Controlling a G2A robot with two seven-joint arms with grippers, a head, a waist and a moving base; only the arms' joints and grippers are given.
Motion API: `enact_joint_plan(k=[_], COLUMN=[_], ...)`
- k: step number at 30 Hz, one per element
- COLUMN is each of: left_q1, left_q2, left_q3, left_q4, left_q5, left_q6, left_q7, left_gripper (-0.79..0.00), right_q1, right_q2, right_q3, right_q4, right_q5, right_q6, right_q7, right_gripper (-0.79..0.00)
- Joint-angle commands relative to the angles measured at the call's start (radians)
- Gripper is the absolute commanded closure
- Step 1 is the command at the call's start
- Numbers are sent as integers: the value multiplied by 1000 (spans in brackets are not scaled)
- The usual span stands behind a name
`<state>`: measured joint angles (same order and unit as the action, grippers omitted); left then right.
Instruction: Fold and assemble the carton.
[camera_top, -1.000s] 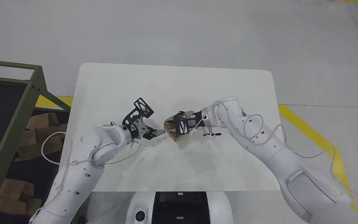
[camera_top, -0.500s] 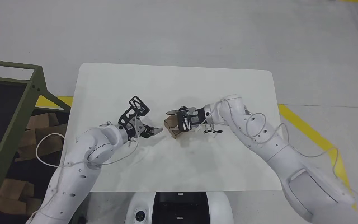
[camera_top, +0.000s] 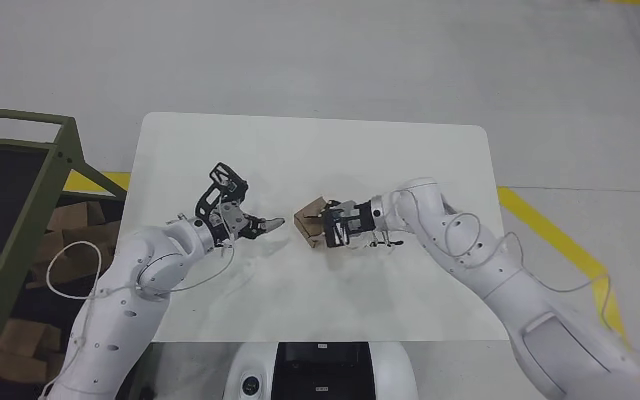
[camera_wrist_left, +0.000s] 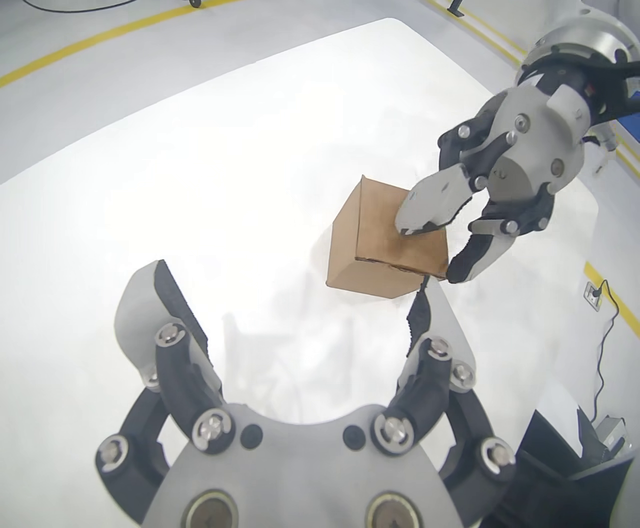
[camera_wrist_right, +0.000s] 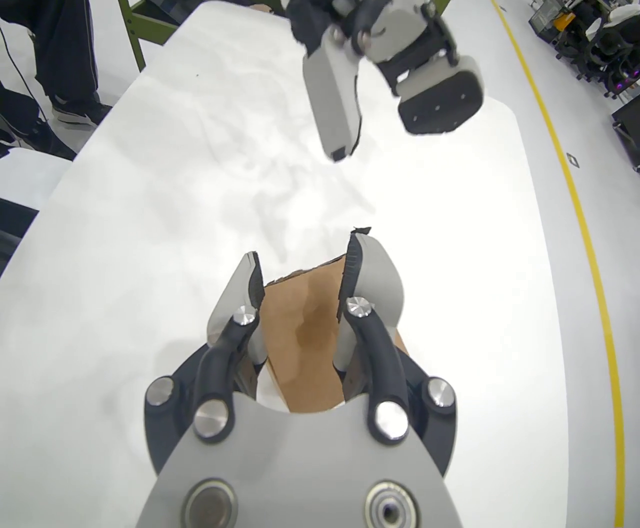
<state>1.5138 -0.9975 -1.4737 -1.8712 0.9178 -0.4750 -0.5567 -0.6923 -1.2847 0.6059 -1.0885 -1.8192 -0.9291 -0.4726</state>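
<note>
**A:** Top view first. The carton (camera_top: 306, 219) sits around the middle of the table (camera_top: 400, 150), looking like a closed little cube, cocked a bit. The right gripper (camera_top: 322, 230) is on it. The left gripper (camera_top: 262, 226) is just beside it, not touching.

**B:** Yep, the left wrist view backs that up. The left gripper's fingers (camera_wrist_left: 137, 310) are spread wide with nothing in them, just bare table between. Farther off, the right gripper (camera_wrist_left: 432, 250) has one finger lying on the carton's (camera_wrist_left: 385, 245) top face and the other tucked at a corner of a side face, but it's not pinching that corner.

**A:** Right wrist view: brown cardboard runs straight between the right fingers (camera_wrist_right: 380, 280), and both stand partly open over it. The left gripper (camera_wrist_right: 390, 132) hangs beyond, splayed open.

**B:** How d'you reckon it handles?

**A:** Pure guess: it's light, thin board. It's probably stiff along the creases, but the flat panels will dent if you squeeze hard. A one-corner pinch would let it swivel too. I'd take it across two opposite faces, close to the edges where the folds back it up. Then the free gripper can press the seam down.

**B:** Is it actually finished, though?

**A:** Can't tell if the last flap is tucked. One seam looks slightly ragged from the left wrist, so I'd call it nearly done, not done.
</note>
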Motion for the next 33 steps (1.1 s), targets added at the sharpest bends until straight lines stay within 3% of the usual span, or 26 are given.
enact_joint_plan(k=[1,3,6,12,23,29,30,32,33], left_q1=[4,10,14,19,17,16,19,23,26], left_q2=[1,2,3,4,5,6,7,8,9], left_q3=[-9,-16,-21,-21,-10,-14,-20,-34,-41], left_q4=[-4,-5,-6,-5,2,-5,-5,-4,-3], left_q5=[-3,-12,-15,-16,-4,-19,-33,-49,-61], left_q6=[2,3,3,3,-1,-6,-11,-23,-30], left_q7=[1,2,-1,4,5,9,15,18,22], left_gripper=[-785,-785,-785,-785,-785,-785,-785,-785,-785], right_q1=[7,17,30,21,30,-5,-12,-26,-34], right_q2=[-8,-15,-18,-6,-19,14,22,38,47], right_q3=[-8,-11,-10,9,7,70,85,122,144], right_q4=[15,23,23,-21,-19,-86,-90,-95,-97], right_q5=[10,21,28,22,57,74,74,72,73], right_q6=[2,2,-1,1,-1,-7,-6,8,20], right_q7=[26,45,57,27,101,-43,-70,-116,-132], right_gripper=[-277,-274,-172,-299,-348,-376,-391,-520,-548])
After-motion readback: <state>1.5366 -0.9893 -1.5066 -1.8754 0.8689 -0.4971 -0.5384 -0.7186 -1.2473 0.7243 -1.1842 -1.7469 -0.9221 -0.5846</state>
